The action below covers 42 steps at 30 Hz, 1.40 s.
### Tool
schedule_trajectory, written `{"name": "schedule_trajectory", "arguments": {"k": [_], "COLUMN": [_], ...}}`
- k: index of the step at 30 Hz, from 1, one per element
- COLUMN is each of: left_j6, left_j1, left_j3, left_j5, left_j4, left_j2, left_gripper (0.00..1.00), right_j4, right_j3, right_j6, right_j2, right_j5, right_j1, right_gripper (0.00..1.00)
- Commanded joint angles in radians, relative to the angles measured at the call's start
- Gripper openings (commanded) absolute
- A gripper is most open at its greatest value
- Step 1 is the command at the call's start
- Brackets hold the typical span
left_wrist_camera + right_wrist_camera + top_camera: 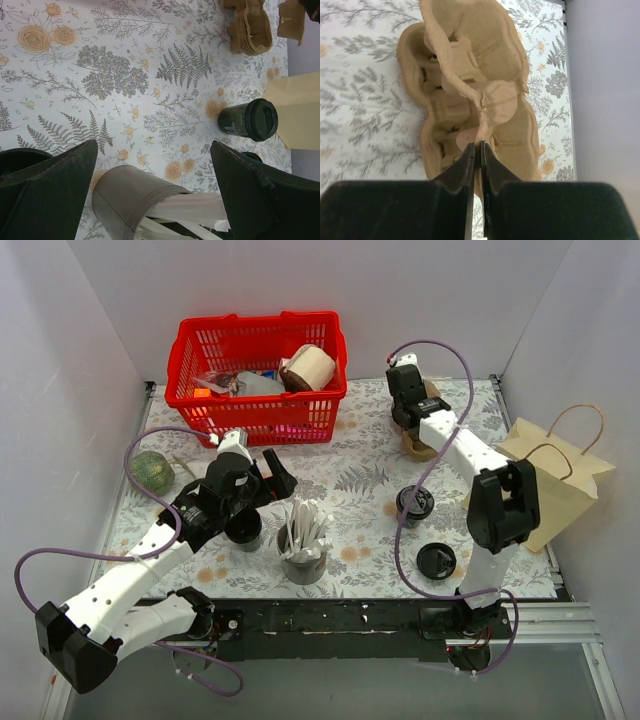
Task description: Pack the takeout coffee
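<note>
Takeout coffee (414,503), dark cup, black lid, upright

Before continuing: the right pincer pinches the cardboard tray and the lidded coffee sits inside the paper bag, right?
No. The right pincer pinches the cardboard tray, but the lidded coffee stands on the table beside the paper bag; top view.

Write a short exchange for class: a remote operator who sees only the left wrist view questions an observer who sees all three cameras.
Operator: Is the right gripper free?
Observer: No, it is pinched shut on a thin wall of the cardboard cup carrier.
Operator: What stands farther back, outside my frame?
Observer: A red basket with items inside, to the left of the carrier.
</note>
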Motion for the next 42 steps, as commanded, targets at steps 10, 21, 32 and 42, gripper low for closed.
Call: {"name": "schedule_trajectory", "arguments": {"k": [10,21,32,42], "left_j6": [-0.008,-0.036,-0.065,-0.062], "left_j1": [0.007,0.007,0.007,0.007], "left_j3": [0.001,0.0,-0.017,-0.014], "left_j5": [0.056,0.086,0.074,0.069], "left_j4": [0.014,0.008,-0.021,-0.019], "left_j2": [-0.064,-0.113,-0.15,-0.132], "left_gripper": [0.98,0.98,0.98,0.98], "right_j4": [0.435,0.501,0.538,0.536], "right_j3": [-0.676,-0.83,-0.83,-0.879], "right_j6": [-0.338,-0.49,-0.522,-0.373], "right_j2": [-0.62,-0.692,-0.487,-0.519], "right_j5": [-0.605,-0.747,-0.663,-0.573], "right_j1": [0.074,0.184,0.339,0.413], "right_gripper": [0.01,0.01,0.02,0.62]}}
